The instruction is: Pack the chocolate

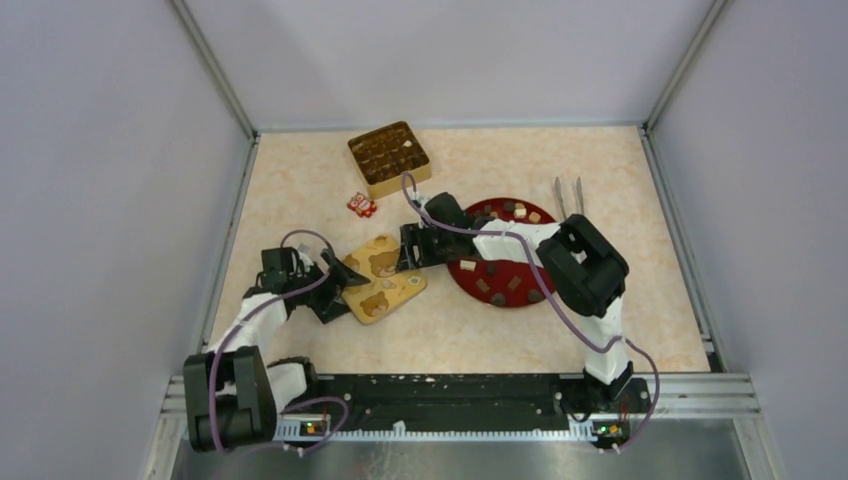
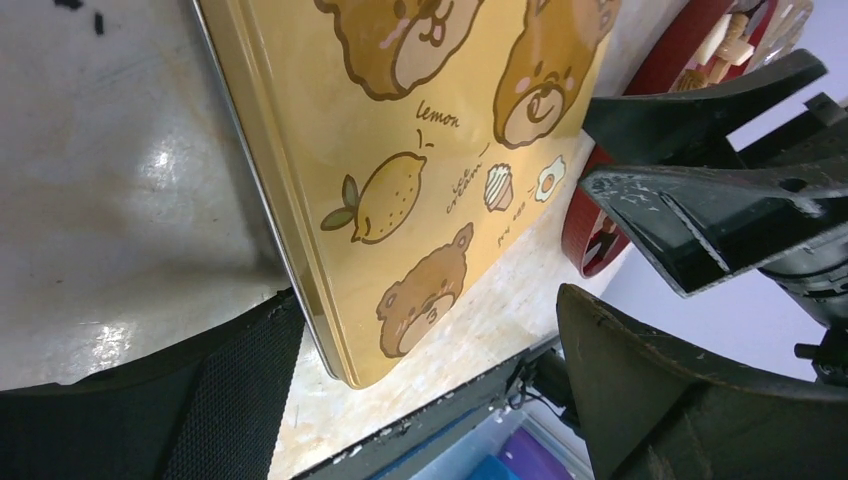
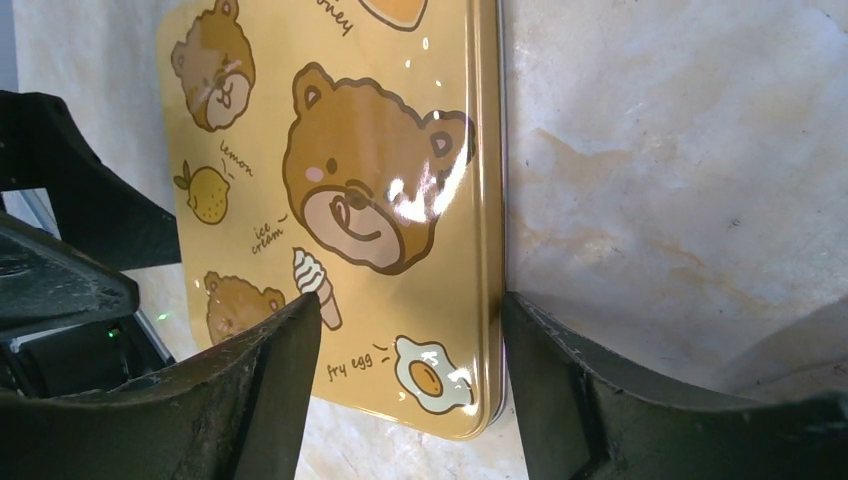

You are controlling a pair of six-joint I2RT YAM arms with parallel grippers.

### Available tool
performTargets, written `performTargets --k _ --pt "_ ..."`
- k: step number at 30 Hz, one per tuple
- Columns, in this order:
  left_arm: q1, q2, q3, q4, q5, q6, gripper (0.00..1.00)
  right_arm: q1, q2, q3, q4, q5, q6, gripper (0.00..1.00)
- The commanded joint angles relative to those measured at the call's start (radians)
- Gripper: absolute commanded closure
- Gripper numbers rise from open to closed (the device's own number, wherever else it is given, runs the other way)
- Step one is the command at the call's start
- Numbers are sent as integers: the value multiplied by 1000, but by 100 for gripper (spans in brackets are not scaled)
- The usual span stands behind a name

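Worktop (image 1: 600,170): both arms crowd the bear lid (image 1: 385,285).
Red plate (image 1: 505,303) at the lid's 3 o'clock and gold box (image 1: 395,187) at 12 carry the chocolate (image 1: 467,265). Left end effector (image 1: 343,275) and right end effector (image 1: 408,250) straddle lid edges, both spread open. Pieces look light, firm, slippery, easily marked: pinch one gently across its sides.
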Motion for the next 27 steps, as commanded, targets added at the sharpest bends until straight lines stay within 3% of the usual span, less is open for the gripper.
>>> performTargets --k 1,6,14,18,27 --pt "-4 -86 25 66 2 20 1 -2 27 13 20 -30 13 35" --pt "-4 -168 5 116 -2 -4 1 -2 28 6 31 -35 18 35" --pt "-4 -210 -83 401 66 -169 5 -1 36 -7 43 -57 33 35" --pt "-4 -208 -70 383 39 -150 19 -1 38 -8 44 -63 38 35" --pt "-4 -173 -97 405 22 -141 63 -1 41 -12 73 -71 43 36"
